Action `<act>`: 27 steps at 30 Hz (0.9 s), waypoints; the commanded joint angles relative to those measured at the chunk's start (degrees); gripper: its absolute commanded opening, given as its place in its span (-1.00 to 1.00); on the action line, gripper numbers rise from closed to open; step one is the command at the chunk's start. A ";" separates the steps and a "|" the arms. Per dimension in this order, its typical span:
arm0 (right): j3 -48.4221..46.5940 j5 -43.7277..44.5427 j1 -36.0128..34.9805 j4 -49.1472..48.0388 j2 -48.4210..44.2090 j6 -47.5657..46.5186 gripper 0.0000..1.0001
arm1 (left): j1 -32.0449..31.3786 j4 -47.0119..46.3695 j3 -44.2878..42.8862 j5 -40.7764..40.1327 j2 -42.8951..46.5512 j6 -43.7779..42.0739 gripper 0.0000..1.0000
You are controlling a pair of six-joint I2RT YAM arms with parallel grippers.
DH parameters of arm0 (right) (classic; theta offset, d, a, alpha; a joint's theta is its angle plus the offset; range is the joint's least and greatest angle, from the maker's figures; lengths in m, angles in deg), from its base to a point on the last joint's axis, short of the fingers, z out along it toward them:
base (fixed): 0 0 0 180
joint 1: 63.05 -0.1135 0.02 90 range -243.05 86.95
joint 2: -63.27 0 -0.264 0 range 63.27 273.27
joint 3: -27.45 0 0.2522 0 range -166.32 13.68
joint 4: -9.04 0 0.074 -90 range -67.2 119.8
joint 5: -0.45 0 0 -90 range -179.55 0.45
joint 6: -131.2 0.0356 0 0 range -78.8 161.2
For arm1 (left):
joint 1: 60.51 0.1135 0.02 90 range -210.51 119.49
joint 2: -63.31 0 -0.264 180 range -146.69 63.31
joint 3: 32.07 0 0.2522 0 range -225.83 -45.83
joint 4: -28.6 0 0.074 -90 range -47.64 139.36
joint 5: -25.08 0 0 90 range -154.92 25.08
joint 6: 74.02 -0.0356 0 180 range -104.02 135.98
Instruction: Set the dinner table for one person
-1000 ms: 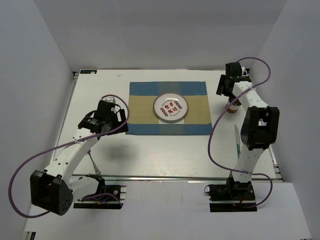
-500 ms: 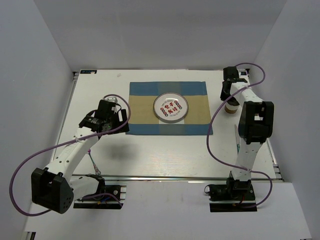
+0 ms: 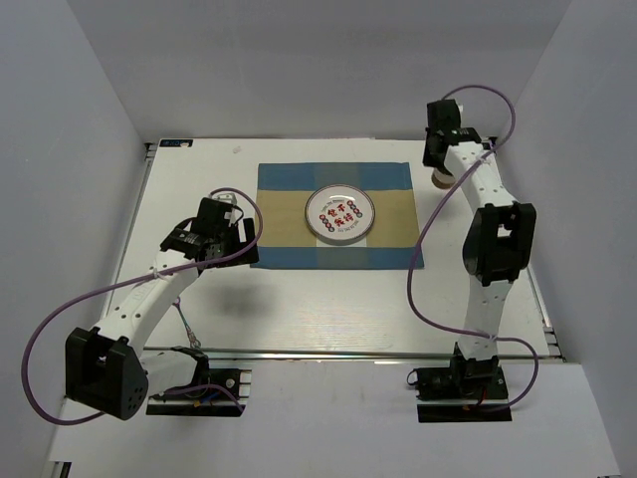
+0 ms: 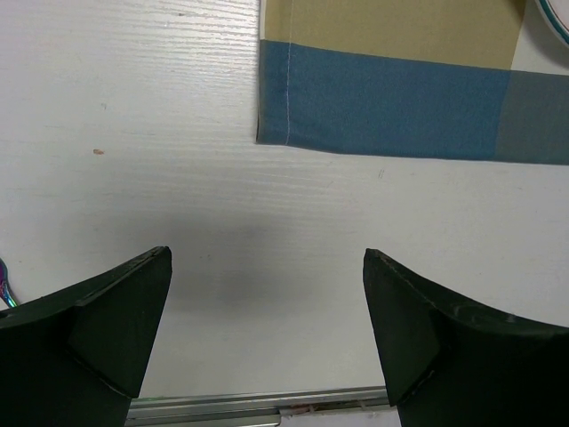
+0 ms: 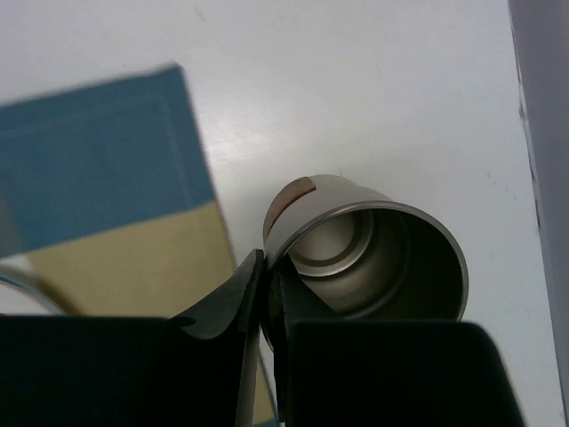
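My right gripper [image 5: 267, 267] is shut on the rim of a metal cup [image 5: 373, 249], one finger inside and one outside. The cup has a brown base and hangs tilted over the dinner table [image 3: 328, 309], just past the far right corner of the blue-and-tan placemat [image 3: 289, 214]. From above, the cup [image 3: 439, 179] sits under the right gripper [image 3: 438, 164]. A round plate [image 3: 340, 214] with red markings lies on the placemat's middle. My left gripper [image 4: 267, 267] is open and empty over bare tabletop near the placemat's near left corner [image 4: 267, 133].
White walls close in the table on three sides. An aluminium rail [image 3: 328, 351] runs along the near edge. A thin rod-like object [image 3: 185, 324] lies under the left arm. Purple cables loop from both arms.
The right gripper closed on the cup's rim and carried it from beside the placemat's right edge toward the far right corner. The left arm has barely moved.
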 commanded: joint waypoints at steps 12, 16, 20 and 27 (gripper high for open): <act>-21.99 -9.60 -7.50 -4.09 17.24 -6.17 -1.00 | 0.15 -0.40 0.19 -1.11 0.71 0.06 0.96; -23.65 -9.07 -8.21 -4.28 20.76 -6.08 -1.00 | 0.15 -0.49 0.19 -0.50 0.09 -0.11 0.96; -23.40 -8.90 -8.30 -5.24 22.34 -6.52 -1.00 | 0.15 -0.40 0.10 -0.15 -0.26 -0.20 0.96; -24.18 -9.68 -9.00 -4.98 20.69 -5.64 0.57 | 0.15 -0.40 0.19 -0.41 -0.26 -0.12 0.96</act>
